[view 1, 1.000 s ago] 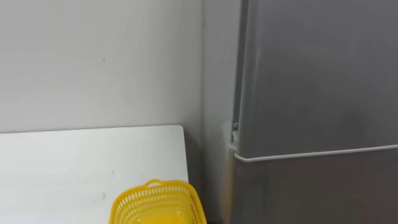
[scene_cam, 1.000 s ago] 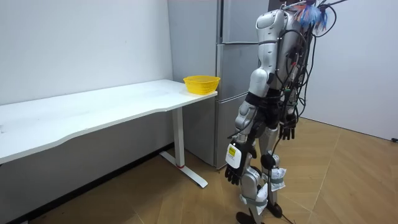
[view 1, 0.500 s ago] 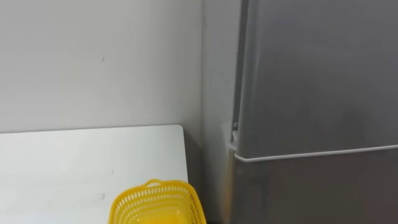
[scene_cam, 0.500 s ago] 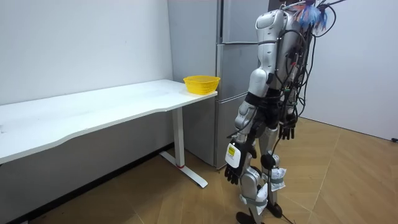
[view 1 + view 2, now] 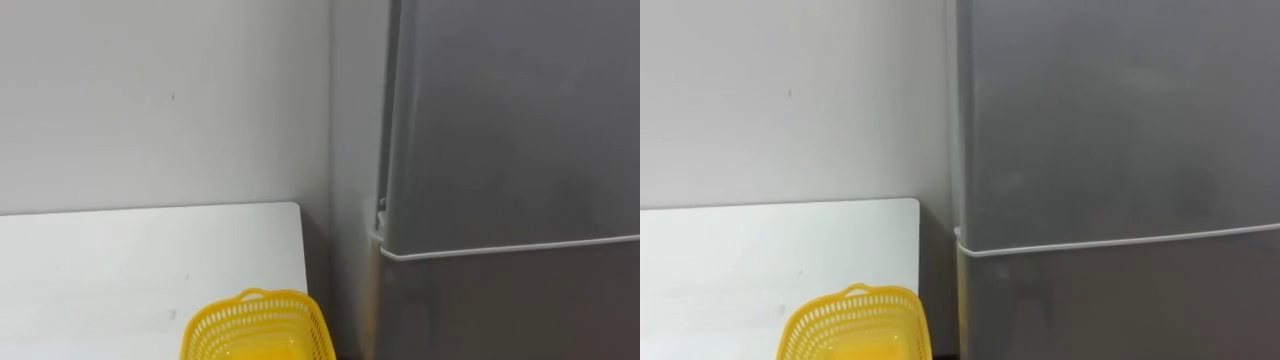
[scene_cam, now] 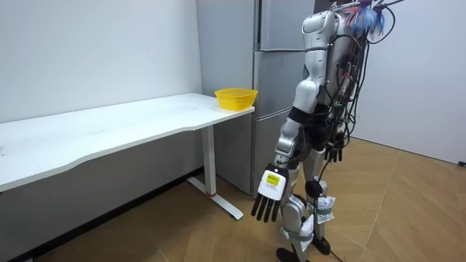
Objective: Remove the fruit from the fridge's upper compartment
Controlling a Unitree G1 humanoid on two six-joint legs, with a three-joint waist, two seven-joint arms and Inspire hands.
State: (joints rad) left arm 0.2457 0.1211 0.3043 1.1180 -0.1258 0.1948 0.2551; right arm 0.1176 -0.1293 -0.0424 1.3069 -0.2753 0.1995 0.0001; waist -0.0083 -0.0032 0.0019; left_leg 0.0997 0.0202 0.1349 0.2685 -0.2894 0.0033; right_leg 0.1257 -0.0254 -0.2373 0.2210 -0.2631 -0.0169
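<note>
The grey fridge (image 5: 510,120) is right in front of me with both doors closed; a pale seam splits the upper door (image 5: 1110,110) from the lower one. In the room view I stand facing the fridge (image 6: 273,73). My left hand (image 6: 268,191) hangs low and forward of my thigh, fingers straight and holding nothing. Beside my hip on the far side, my right hand (image 6: 334,153) hangs with relaxed fingers, also holding nothing.
A yellow mesh basket (image 5: 258,328) sits on the corner of a long white table (image 5: 120,260) just left of the fridge. The table (image 6: 109,127) runs along the white wall. Wooden floor lies open behind me.
My left arm has swung forward and away from my leg. The eye view has shifted very slightly; the fridge and basket have not moved.
</note>
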